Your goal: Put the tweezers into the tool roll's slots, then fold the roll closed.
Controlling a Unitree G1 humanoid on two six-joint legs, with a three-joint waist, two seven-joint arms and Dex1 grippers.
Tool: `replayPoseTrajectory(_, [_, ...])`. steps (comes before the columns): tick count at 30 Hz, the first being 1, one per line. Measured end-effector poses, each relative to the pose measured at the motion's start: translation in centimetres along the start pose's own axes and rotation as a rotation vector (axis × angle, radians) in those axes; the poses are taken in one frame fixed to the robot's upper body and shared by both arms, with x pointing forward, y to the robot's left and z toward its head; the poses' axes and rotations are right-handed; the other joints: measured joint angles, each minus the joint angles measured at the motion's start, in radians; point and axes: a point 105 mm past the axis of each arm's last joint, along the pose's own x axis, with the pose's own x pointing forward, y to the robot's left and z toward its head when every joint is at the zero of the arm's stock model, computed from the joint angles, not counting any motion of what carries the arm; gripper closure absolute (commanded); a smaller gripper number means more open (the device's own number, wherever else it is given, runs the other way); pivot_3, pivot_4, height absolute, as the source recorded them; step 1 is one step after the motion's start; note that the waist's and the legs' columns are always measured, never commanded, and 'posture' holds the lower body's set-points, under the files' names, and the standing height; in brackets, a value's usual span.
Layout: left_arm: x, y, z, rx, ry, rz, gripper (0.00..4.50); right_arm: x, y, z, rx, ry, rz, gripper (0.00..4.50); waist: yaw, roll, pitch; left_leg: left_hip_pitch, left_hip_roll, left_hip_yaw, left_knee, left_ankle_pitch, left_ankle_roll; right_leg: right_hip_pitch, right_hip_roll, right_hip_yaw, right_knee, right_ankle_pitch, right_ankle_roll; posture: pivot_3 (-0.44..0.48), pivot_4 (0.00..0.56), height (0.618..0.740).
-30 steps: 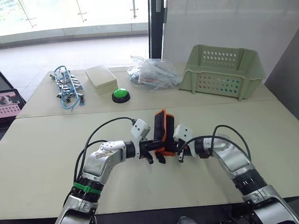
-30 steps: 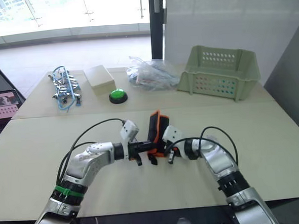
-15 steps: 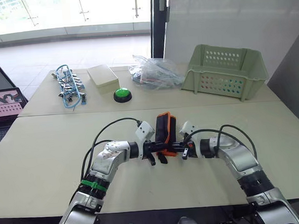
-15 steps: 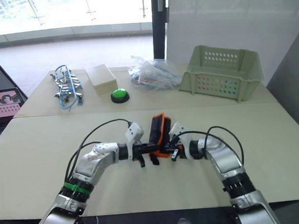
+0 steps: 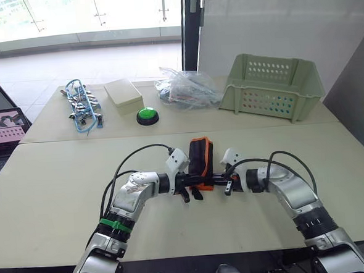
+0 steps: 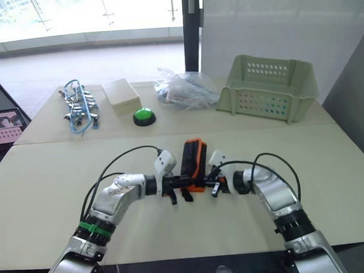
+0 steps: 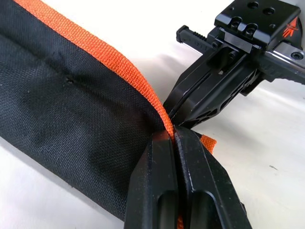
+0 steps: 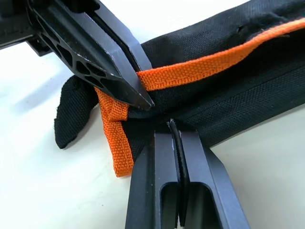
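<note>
Left gripper (image 7: pixel 174 136): jaws pressed together on the orange edging of 1 tool roll (image 5: pixel 200 157), folded at the near bench (image 5: pixel 61 181) centre. Right gripper (image 8: pixel 174 125): jaws closed on a thin black strip of the roll. The roll's contents are hidden.

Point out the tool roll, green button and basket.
tool roll (image 5: pixel 202 155), left eye view, black fabric near its top.
green button (image 5: pixel 146 114), left eye view, its domed cap.
basket (image 5: pixel 272 100), left eye view, perforated front wall.
</note>
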Motion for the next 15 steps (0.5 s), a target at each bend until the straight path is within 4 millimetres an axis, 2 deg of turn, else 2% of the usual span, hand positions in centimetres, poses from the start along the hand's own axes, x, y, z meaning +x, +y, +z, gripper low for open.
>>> replayPoseTrajectory(5, [0.5,0.4,-0.4,0.156,0.120,-0.003,4.47,-0.1,-0.4,0.0,-0.019,-0.018,0.010,4.50,0.000,0.000,0.000,0.006,0.000,0.000,0.000,0.000,0.000,0.008,0.000,0.000,-0.002,0.000,0.001,0.000,0.150,0.740])
replayPoseTrajectory(7, [0.5,0.5,-0.5,0.166,0.124,-0.011,4.47,-0.6,-1.4,0.5,-0.028,-0.039,-0.013,4.50,-0.001,0.000,0.000,0.006,0.000,0.000,0.000,0.000,0.000,0.008,0.000,0.000,-0.002,0.000,0.001,0.000,0.150,0.740])
replayPoseTrajectory(11, [0.4,0.4,-0.6,0.165,0.130,-0.028,4.47,-2.3,-4.2,3.1,-0.051,-0.119,-0.092,4.50,-0.003,0.000,0.000,0.006,0.000,0.000,0.000,0.000,0.001,0.008,0.000,0.000,-0.001,0.000,0.001,0.000,0.150,0.740])
replayPoseTrajectory(13, [0.4,0.4,-0.7,0.167,0.138,-0.036,4.47,-2.5,-4.7,4.7,-0.059,-0.185,-0.100,4.50,-0.003,0.000,0.000,0.007,0.000,0.000,-0.001,-0.001,0.001,0.008,0.000,0.000,-0.001,0.000,0.001,0.000,0.150,0.740])
replayPoseTrajectory(15, [0.3,0.3,-0.8,0.171,0.143,-0.041,4.47,-2.0,-4.4,5.5,-0.061,-0.222,-0.082,4.50,-0.004,0.000,0.000,0.007,0.000,0.000,-0.001,-0.001,0.002,0.008,0.000,0.000,-0.001,0.000,0.001,0.000,0.150,0.740])
